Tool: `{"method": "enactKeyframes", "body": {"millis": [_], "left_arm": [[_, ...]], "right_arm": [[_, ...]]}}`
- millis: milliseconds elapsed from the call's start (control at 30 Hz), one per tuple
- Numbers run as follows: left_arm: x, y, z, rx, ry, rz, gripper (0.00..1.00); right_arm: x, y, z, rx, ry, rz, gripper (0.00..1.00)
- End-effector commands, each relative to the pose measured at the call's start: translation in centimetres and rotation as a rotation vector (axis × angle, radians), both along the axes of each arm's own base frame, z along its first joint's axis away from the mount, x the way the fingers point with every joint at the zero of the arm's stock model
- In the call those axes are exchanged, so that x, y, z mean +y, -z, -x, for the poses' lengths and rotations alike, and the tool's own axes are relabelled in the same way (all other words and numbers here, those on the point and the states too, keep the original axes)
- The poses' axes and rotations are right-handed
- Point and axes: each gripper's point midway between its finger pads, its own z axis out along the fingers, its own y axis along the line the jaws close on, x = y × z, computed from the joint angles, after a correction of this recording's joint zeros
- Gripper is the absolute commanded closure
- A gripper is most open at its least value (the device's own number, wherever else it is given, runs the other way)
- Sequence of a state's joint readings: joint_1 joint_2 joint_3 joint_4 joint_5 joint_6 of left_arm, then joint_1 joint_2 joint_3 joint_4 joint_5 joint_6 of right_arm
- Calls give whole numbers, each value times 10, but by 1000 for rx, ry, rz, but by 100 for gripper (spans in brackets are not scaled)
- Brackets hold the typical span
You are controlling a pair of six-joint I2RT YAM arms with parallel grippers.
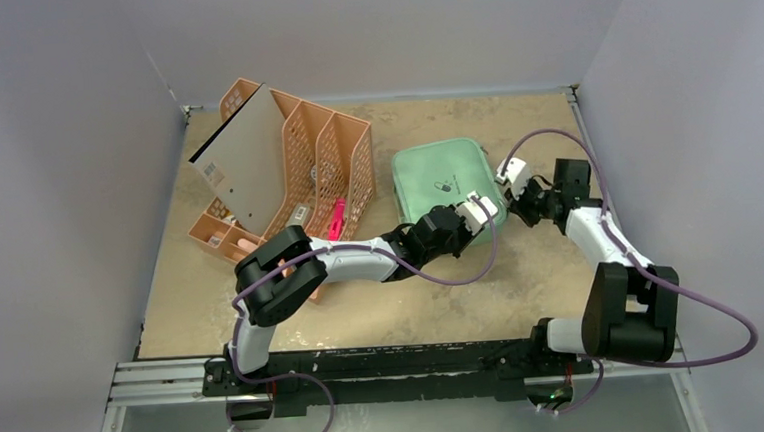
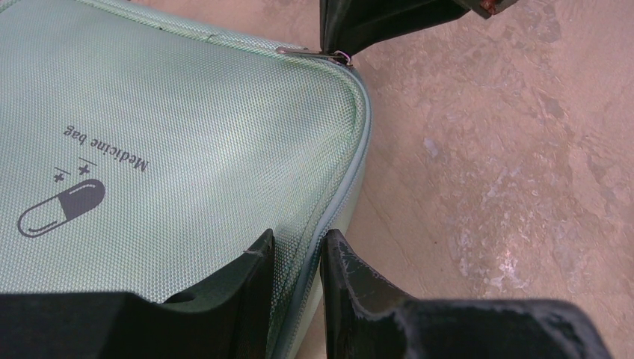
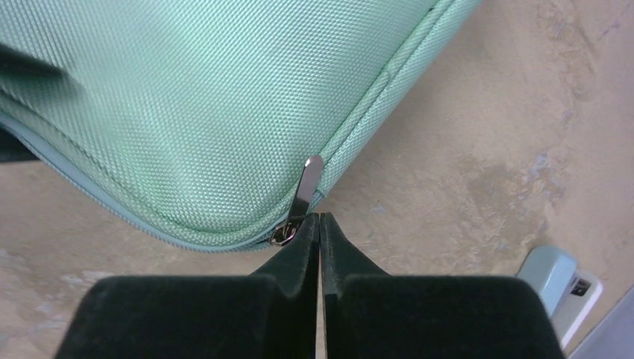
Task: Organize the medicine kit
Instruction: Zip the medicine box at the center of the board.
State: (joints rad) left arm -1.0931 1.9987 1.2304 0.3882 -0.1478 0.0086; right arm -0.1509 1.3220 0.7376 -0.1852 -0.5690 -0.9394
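Left claw [image 2: 297, 250] pinches the rim of the medicine kit [image 1: 440, 172], likely anchoring it where it lies zipped on the tabletop [image 1: 364, 307] mid-frame overhead; right claw [image 3: 320, 224] is pressed together at the zipper pull [image 3: 309, 183], catch unclear.

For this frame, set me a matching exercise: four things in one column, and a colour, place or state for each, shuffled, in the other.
Things:
1. medicine kit
2. left hand
3. right hand
4. file rack

States:
A. shut, tips at the zipper pull
B. orange, standing left of the kit
C. mint green, lid down
D. pinching the kit's edge

Pairs: 1-C, 2-D, 3-A, 4-B
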Motion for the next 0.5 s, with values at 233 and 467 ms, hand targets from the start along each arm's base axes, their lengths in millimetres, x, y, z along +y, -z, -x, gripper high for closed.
{"method": "enactKeyframes", "body": {"millis": [233,467], "left_arm": [[26,63,12,130,-29,-140,75],[27,62,11,125,-38,-139,75]], "right_arm": [[-28,-55,-32,186,657,-259,92],[0,-69,-19,472,782,-455,82]]}}
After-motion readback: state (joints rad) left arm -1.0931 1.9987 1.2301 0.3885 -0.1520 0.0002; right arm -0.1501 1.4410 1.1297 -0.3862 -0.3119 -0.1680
